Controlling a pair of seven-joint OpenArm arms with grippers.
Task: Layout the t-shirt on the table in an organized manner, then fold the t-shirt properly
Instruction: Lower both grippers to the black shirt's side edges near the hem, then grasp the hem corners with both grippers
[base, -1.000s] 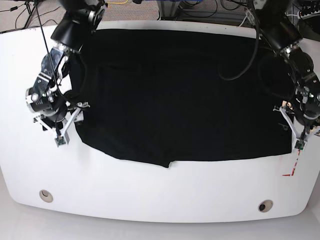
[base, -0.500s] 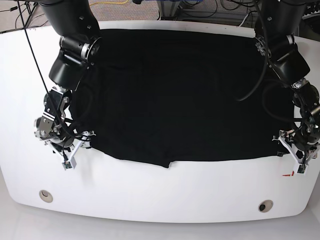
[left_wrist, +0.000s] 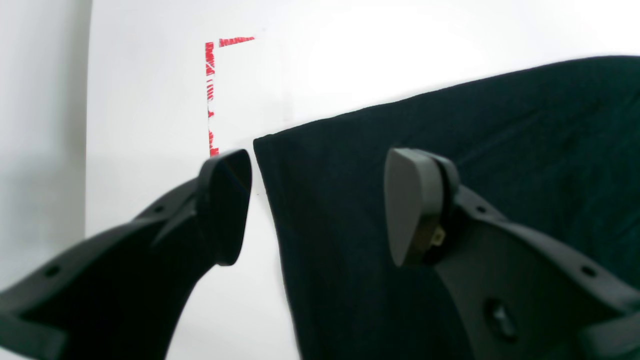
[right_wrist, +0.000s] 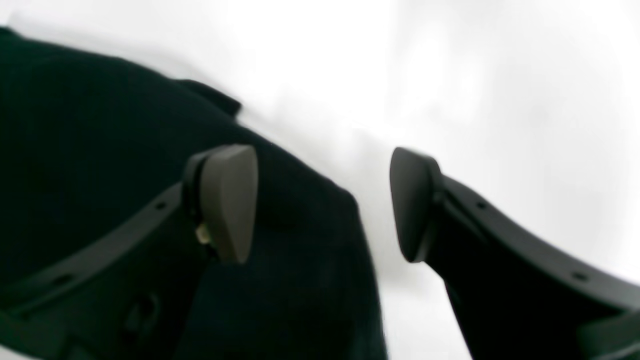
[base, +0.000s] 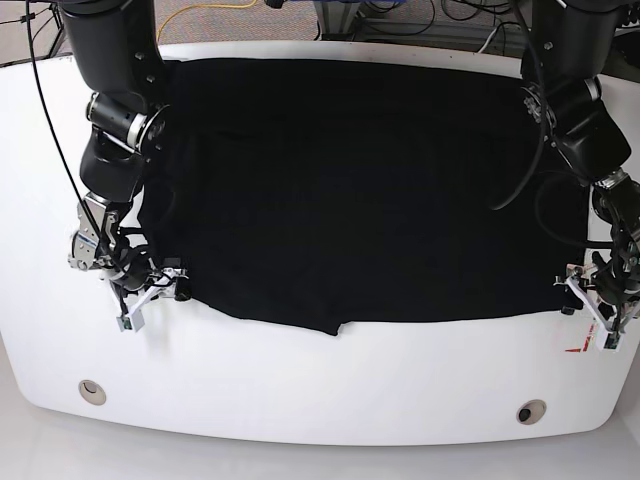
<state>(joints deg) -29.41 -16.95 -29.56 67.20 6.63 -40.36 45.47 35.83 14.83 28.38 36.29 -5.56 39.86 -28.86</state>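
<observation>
The black t-shirt (base: 360, 180) lies spread flat across the white table (base: 300, 400). My left gripper (base: 592, 302) is open at the shirt's front right corner. In the left wrist view the gripper (left_wrist: 317, 205) straddles that corner of the shirt (left_wrist: 500, 110), one finger (left_wrist: 225, 200) over bare table, the other (left_wrist: 407, 205) over cloth. My right gripper (base: 150, 293) is open at the front left corner. In the right wrist view the gripper (right_wrist: 322, 200) straddles the edge of the shirt (right_wrist: 100, 125). Neither holds anything.
Red tape marks (base: 578, 348) sit just in front of the left gripper and show in the left wrist view (left_wrist: 209, 85). Two round grommet holes (base: 92, 391) (base: 531, 411) lie near the front edge. A small fold of cloth sticks out at the front hem (base: 335, 327).
Both arms have moved toward the table's front edge, bringing the open grippers down to the shirt's two front corners. The shirt has not visibly shifted.
</observation>
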